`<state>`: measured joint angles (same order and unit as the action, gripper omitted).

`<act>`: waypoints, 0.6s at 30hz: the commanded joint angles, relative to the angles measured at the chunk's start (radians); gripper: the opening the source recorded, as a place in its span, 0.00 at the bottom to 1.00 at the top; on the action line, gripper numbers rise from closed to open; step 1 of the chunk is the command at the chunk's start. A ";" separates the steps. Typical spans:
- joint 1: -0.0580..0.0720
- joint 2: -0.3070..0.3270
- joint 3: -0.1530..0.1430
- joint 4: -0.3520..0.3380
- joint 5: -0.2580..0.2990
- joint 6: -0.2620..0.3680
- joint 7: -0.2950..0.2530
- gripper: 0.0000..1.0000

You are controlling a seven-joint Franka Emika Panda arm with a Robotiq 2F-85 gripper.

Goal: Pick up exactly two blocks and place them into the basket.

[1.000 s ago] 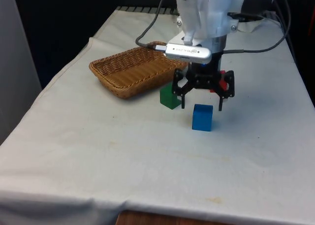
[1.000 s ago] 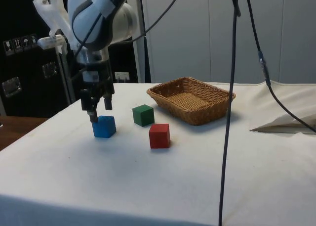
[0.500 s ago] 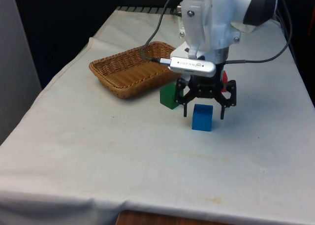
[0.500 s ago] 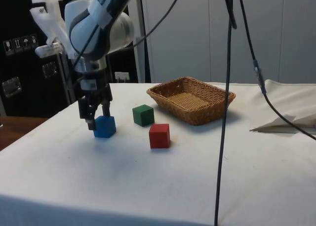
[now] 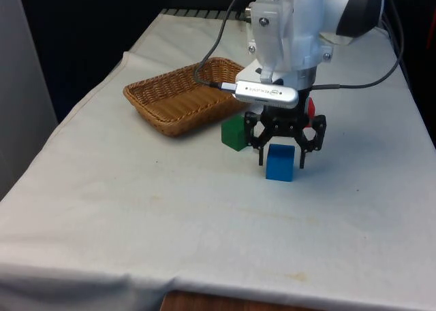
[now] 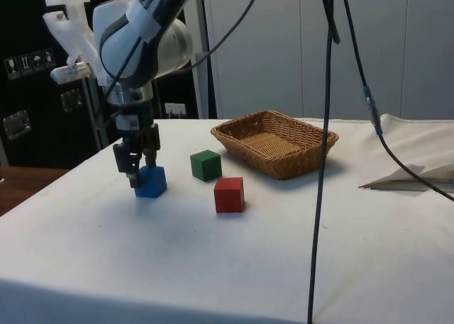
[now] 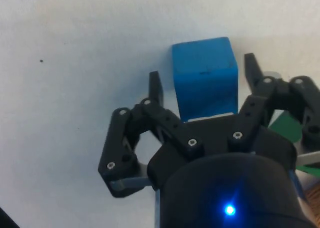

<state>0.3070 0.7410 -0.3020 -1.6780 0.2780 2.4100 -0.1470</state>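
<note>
Gripper [image 5: 281, 158] low over blue block [image 5: 280, 162], jaws open, holding nothing, 1 finger each side with small gaps. Block sits squarely between fingertips on cloth, right of green block [image 5: 235, 133]; basket [image 5: 178, 95] far-left, empty. Closing looks next.

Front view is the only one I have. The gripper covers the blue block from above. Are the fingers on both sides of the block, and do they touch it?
Observer: In the wrist view the blue block sits between the open gripper fingers, with a thin gap on each side.
Operator: I see just a red sliver behind the gripper. Is that block in the way?
Observer: No. In the side view the red block stands on the cloth, well apart from the blue one.
</note>
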 commanded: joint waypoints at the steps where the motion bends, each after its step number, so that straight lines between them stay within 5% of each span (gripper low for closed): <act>1: 0.000 0.000 0.000 0.000 0.000 0.000 0.000 0.46; 5: 0.000 0.000 0.000 0.000 0.001 0.003 0.000 0.03; 6: 0.000 0.000 0.000 0.000 0.001 0.003 0.000 0.00; 13: 0.000 0.000 0.000 0.000 0.001 0.003 0.000 0.01; 18: 0.012 -0.030 -0.012 -0.014 -0.016 -0.018 0.010 0.01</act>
<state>0.3100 0.7250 -0.3050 -1.6790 0.2710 2.3970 -0.1450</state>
